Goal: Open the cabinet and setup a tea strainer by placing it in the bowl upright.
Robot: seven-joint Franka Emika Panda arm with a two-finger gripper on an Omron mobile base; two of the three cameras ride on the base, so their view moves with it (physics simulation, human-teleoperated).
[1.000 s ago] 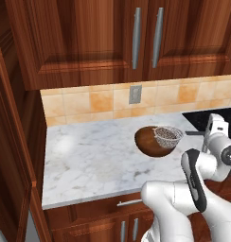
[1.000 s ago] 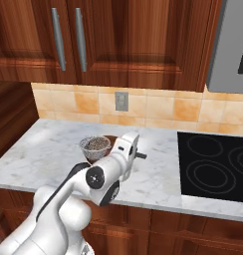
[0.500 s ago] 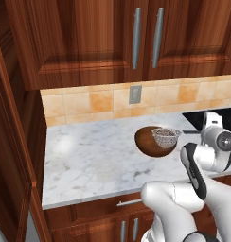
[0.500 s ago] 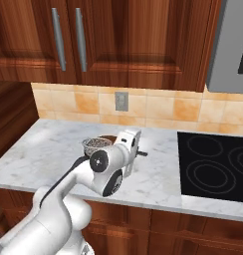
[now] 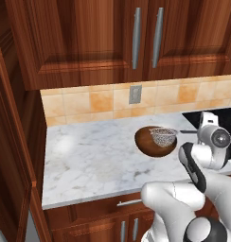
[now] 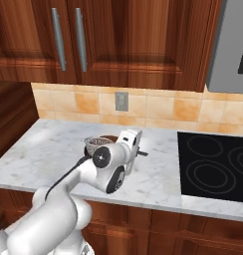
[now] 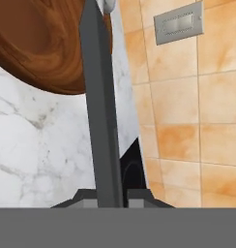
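Tea strainer point(image 5: 163, 136) held just above the bowl point(image 5: 148, 143) on the marble counter point(image 5: 93, 160); gripper point(image 7: 110, 196) clamped on its handle, at 3 o'clock of the bowl

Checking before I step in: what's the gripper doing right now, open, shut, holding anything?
Gripper: shut on the tea strainer's thin handle, with the mesh basket held just above the bowl.
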